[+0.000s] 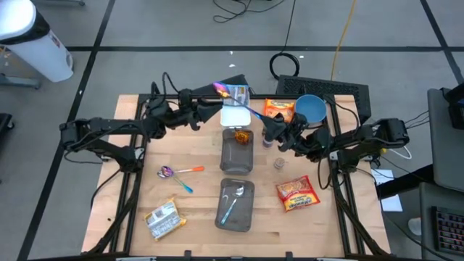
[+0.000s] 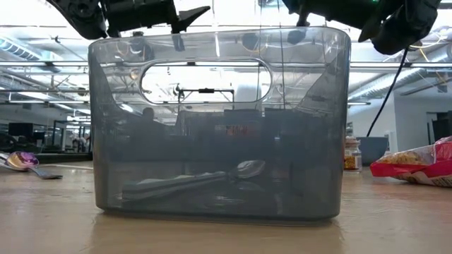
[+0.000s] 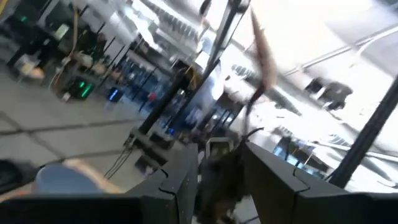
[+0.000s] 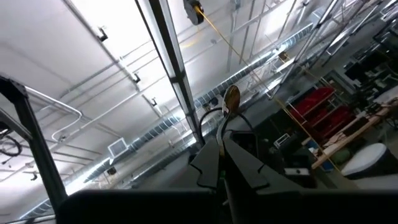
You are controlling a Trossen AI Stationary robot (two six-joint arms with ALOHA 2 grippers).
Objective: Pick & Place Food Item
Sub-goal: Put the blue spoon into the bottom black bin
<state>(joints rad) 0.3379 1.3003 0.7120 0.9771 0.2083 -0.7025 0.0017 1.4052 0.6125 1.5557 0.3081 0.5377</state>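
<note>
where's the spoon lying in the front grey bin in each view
High view: spoon in the near grey bin, bottom centre.
Low view: spoon lying low inside the bin, centre.
Left wrist view: not in it.
Right wrist view: not in it.
Shared landmark: red snack packet, right of the bin.

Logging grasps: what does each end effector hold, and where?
Right end effector pinches a spoon by its handle end; left end effector's load cannot be told.
</note>
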